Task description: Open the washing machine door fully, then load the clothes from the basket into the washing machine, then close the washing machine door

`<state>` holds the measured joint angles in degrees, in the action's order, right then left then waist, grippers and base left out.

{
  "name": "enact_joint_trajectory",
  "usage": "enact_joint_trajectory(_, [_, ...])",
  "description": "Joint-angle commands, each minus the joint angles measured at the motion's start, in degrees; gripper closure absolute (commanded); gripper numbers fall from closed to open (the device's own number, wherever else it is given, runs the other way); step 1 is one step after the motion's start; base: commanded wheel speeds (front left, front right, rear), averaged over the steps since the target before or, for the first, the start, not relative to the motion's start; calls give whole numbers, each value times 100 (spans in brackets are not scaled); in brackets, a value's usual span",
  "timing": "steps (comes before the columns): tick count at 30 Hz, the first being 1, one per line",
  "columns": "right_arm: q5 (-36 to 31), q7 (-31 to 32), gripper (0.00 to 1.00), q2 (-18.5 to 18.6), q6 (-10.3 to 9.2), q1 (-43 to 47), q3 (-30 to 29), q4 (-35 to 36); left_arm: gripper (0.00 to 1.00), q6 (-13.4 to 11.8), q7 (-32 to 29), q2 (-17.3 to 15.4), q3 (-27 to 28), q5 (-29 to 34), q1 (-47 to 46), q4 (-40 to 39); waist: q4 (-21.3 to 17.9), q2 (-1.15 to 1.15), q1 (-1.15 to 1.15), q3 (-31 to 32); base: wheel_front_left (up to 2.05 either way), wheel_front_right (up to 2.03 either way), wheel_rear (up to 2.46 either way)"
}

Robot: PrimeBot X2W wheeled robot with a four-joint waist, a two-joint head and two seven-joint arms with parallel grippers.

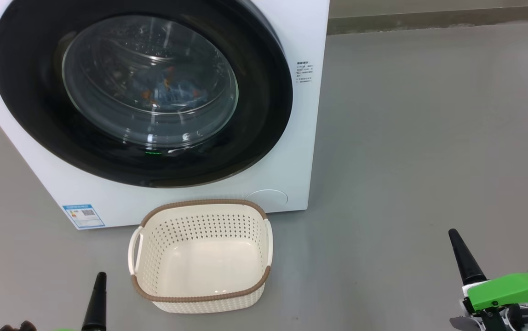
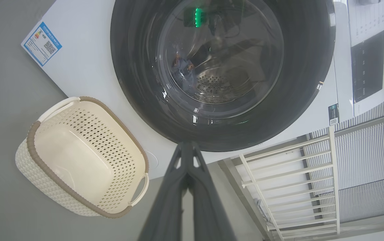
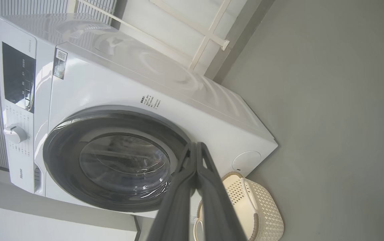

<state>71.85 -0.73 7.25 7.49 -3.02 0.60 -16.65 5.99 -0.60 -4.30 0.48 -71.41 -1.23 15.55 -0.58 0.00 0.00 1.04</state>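
Though shut, door (image 1: 264, 105) — basket (image 1: 199, 202), blue label (image 1: 83, 216) below.

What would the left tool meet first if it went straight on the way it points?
Most likely the washing machine door, at its black rim; the left tool aims there, depth unclear.

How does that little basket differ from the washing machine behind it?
The basket is small and cream with a brown rim; the washing machine is big, white and boxy. The basket is open-topped and empty; the washing machine door is shut, with the clothes showing blue behind its glass. Both stand on the grey floor.
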Motion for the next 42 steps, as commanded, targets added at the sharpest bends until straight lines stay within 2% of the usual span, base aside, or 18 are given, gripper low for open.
enact_joint_trajectory(1, [122, 35, 100, 33, 5, -244, 3, 171, 100, 39, -36, -32, 169, -108, -279, -137, 1, 0, 0, -2, 0, 0, 0])
enact_joint_trajectory(42, [2043, 711, 100, -423, 0, -315, -698, 263, 100, 149, -591, 142, 607, -2074, -497, -148, 58, 0, 0, -121, 0, 0, 0])
